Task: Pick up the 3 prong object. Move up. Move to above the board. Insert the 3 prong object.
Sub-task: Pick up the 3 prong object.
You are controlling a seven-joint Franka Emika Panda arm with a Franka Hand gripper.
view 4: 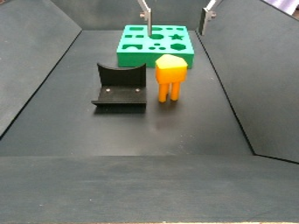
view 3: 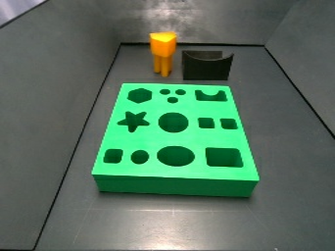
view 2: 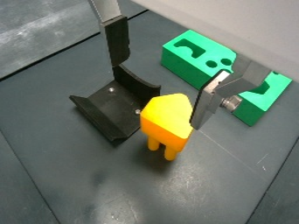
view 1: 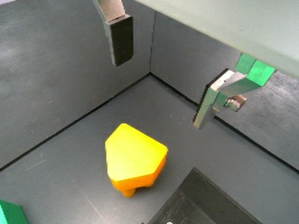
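The 3 prong object [view 2: 166, 124] stands upright on its prongs on the grey tray floor [view 4: 70, 122], just beside the dark U-shaped block [view 2: 117, 107] and apart from the board [view 3: 173, 135]. The claw [view 2: 163, 70] hovers above it with fingers [view 2: 212, 102] spread wide, gripping nothing.

The 3 prong object [view 2: 165, 122] looks like smooth orange plastic with a soft sheen. The board [view 3: 173, 135] is bright green plastic, matt and even. The dark U-shaped block [view 4: 121, 86] appears matt, faintly layered plastic. The gripper [view 2: 163, 68], upper middle of a wrist view, has brushed silver metal fingers [view 2: 212, 101] with dull dark pads. The grey tray floor [view 4: 128, 140] has a soft sheen.
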